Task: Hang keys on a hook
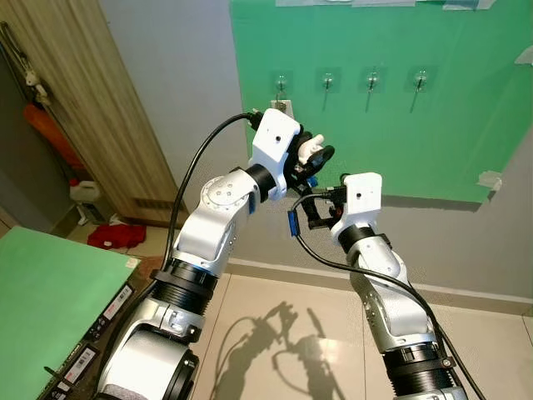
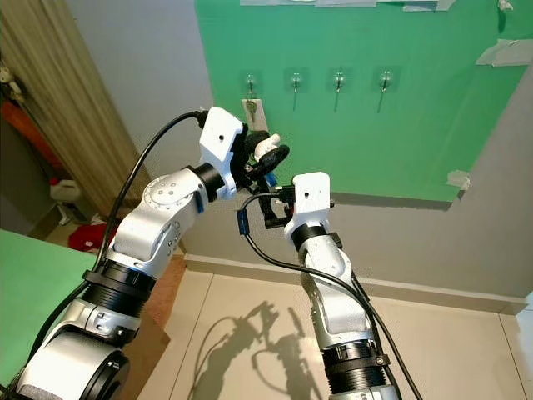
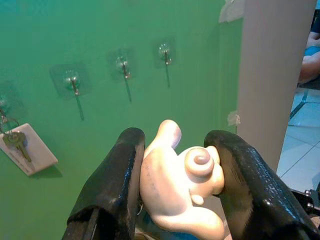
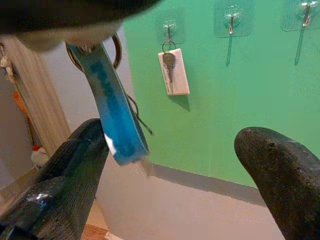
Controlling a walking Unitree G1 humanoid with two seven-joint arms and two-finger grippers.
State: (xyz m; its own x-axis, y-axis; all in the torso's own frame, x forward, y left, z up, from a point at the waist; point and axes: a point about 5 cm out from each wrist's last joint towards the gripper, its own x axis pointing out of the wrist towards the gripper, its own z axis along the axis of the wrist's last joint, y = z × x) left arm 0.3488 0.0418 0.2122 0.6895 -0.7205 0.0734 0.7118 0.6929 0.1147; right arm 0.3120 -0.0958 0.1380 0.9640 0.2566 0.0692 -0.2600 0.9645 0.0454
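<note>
Cream rubbery keychain figure (image 3: 182,187), blue strap (image 4: 114,120), in left pincer (image 3: 177,185).

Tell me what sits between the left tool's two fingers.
A white rounded figurine charm is pinched between the left tool's fingers, seen in the left wrist view.

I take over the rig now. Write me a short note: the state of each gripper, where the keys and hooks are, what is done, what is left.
Left gripper: shut on the white figurine keychain, raised before the green board; its blue strap hangs below.
Right gripper: open, just under the strap, holding nothing.
Hooks: four in a row on the board. The first hook already carries a key with a white tag; the next hook and the two beyond are free.
Left: bring the keychain's ring onto a free hook, then release.
</note>
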